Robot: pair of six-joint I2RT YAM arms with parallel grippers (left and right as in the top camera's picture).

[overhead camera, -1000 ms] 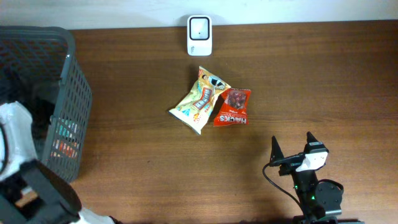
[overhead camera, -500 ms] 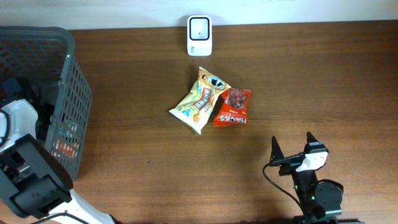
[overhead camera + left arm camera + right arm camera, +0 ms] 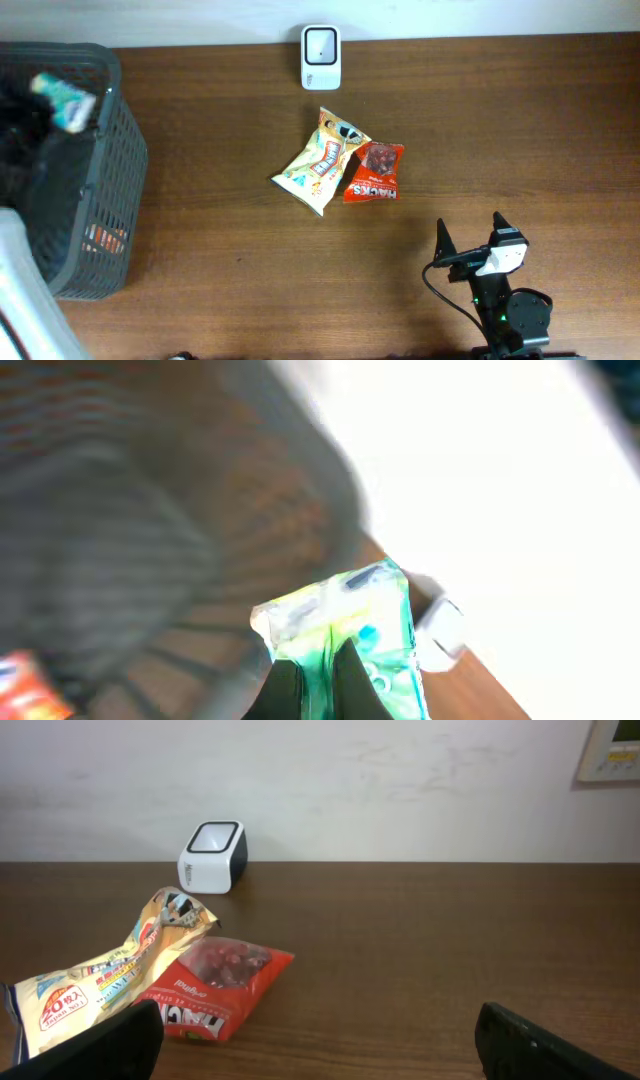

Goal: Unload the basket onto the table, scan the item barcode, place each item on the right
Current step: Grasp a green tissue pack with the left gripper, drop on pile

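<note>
While the left gripper (image 3: 318,685) is clenched on the green-and-white foil snack packet (image 3: 345,625), the packet hangs above the dark grey slatted plastic basket (image 3: 115,190) at the left edge of the brown wooden table (image 3: 500,130), well apart from the white box-shaped barcode scanner (image 3: 321,57) at the table's far edge. To do this step well, carry the packet clear of the basket rim, turn its printed code toward the scanner window, and present it flat and steady; the grip pinches one edge only, so the packet may swing or crumple

The left wrist view shows the fingers pinching the packet's lower edge, though motion blur hides any barcode. The overhead view shows only a blurred packet over the basket, and places the yellow snack bag (image 3: 320,160) and red snack bag (image 3: 374,172), touching, just before the scanner. The right wrist view shows the right gripper (image 3: 315,1035) spread wide and empty, low over the table near those two bags, the scanner window facing it
</note>
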